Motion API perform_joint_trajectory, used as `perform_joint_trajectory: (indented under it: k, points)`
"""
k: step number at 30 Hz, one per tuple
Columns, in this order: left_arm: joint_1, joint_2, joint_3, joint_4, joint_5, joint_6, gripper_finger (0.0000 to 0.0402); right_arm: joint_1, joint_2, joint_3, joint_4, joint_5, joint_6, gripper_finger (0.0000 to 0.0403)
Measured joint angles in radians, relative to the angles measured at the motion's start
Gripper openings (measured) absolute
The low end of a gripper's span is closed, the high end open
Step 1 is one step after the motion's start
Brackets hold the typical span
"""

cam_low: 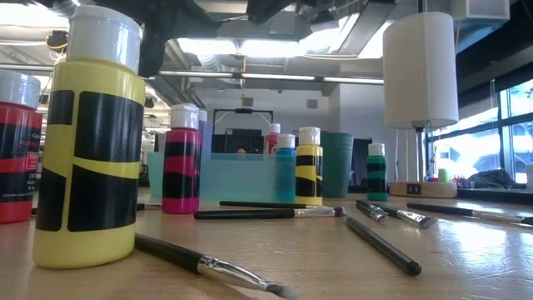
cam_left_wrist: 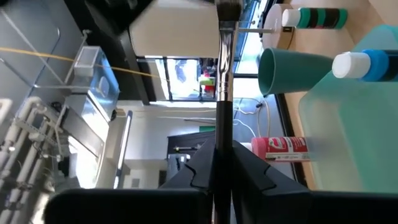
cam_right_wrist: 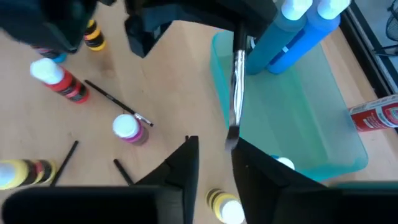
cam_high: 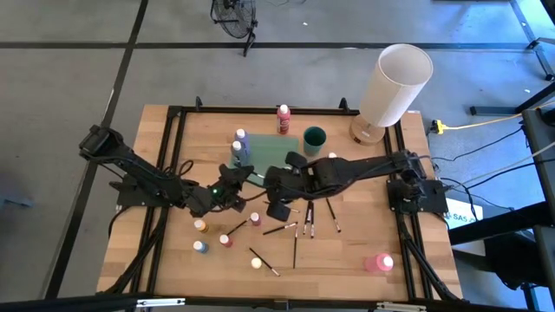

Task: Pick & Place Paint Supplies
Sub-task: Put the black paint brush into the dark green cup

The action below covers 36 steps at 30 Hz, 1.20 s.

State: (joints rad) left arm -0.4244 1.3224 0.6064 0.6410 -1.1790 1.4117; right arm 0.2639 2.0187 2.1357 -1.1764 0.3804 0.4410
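Metal-ferruled thin brush (cam_left_wrist: 223, 93) pinched in left tool (cam_left_wrist: 222, 163); right tool (cam_right_wrist: 214, 155) parted.

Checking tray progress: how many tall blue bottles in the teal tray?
2. One tall blue bottle stands at one end of the teal tray, the second right beside it. Arms cover part of the tray from above; more may be hidden.

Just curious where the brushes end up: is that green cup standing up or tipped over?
Upright. From above, the cup shows its round open mouth, and in the low view it stands straight with its rim on top.
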Motion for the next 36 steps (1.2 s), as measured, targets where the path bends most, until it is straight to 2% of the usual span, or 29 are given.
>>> perform_joint_trajectory:
  k: [6, 11, 14, 17, 20, 23, 27, 30, 36]
  points:
    - [0.001, -0.059, 0.0, -0.003, -0.007, -0.111, 0.0022, 0.043, -0.044, 0.0, -0.048, 0.01, 0.061, 0.0128]
    - [0.002, -0.187, -0.001, -0.065, 0.021, -0.318, 0.0022, 0.076, -0.057, 0.0, -0.059, 0.033, 0.105, 0.013]
    - [0.004, -0.291, -0.001, -0.214, 0.169, -0.524, 0.0022, 0.094, -0.057, 0.0, -0.06, 0.038, 0.1, 0.013]
    - [0.035, -0.401, -0.001, -0.353, 0.414, -0.77, 0.0022, 0.108, -0.057, 0.0, -0.054, 0.038, 0.1, 0.013]
    - [0.091, -0.485, -0.001, -0.413, 0.639, -0.967, 0.0022, 0.123, -0.057, 0.0, -0.021, 0.038, 0.069, 0.013]
    - [0.149, -0.531, -0.001, -0.427, 0.813, -1.083, 0.0022, 0.138, -0.057, 0.0, 0.04, 0.054, 0.006, 0.013]
    - [0.21, -0.537, -0.001, -0.428, 1.035, -1.178, 0.0024, 0.158, -0.057, 0.0, 0.135, 0.133, -0.079, 0.013]
    - [0.239, -0.52, -0.001, -0.421, 1.147, -1.222, 0.0025, 0.173, -0.057, 0.0, 0.194, 0.208, -0.138, 0.013]
    - [0.267, -0.492, -0.002, -0.388, 1.232, -1.238, 0.0024, 0.19, -0.056, -0.089, 0.315, 0.322, -0.189, 0.013]
